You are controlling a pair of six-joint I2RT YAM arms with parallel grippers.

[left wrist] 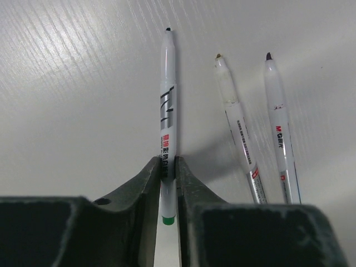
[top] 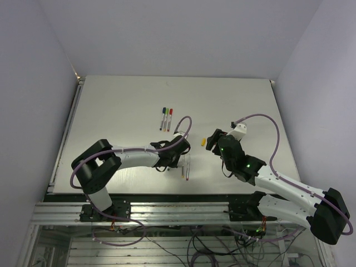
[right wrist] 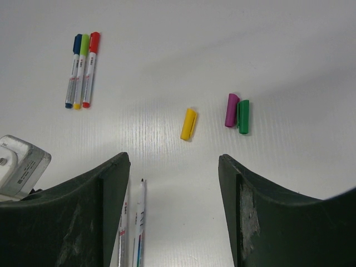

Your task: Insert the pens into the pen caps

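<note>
On the pale, finely grained table (top: 122, 105), the left gripper (left wrist: 168, 169) had its two dark, wedge-shaped fingers (left wrist: 149, 181) pressed against either side of a slim white pen (left wrist: 168, 105). They gripped it low on the barrel, near its green end. The pen's bare dark tip pointed away from the wrist, and whether it was lifted off the surface could not be told. Just to its right lay two more uncapped pens, one with a yellowish tip (left wrist: 236, 119) and one with a dark tip (left wrist: 278, 128). Both were smooth, glossy tubes with printed lettering. Farther out on the table, three capped pens (right wrist: 81, 72) lay tight together, their caps blue, yellow-green and red. To the right, a stubby yellow cap (right wrist: 188, 123) lay alone, and beyond it a purple cap (right wrist: 232, 109) and a green cap (right wrist: 243, 116) lay touching side by side. The right gripper (right wrist: 173, 158) hung above the table with its jaws spread wide, holding nothing, its broad dark fingers scuffed with pale marks.
</note>
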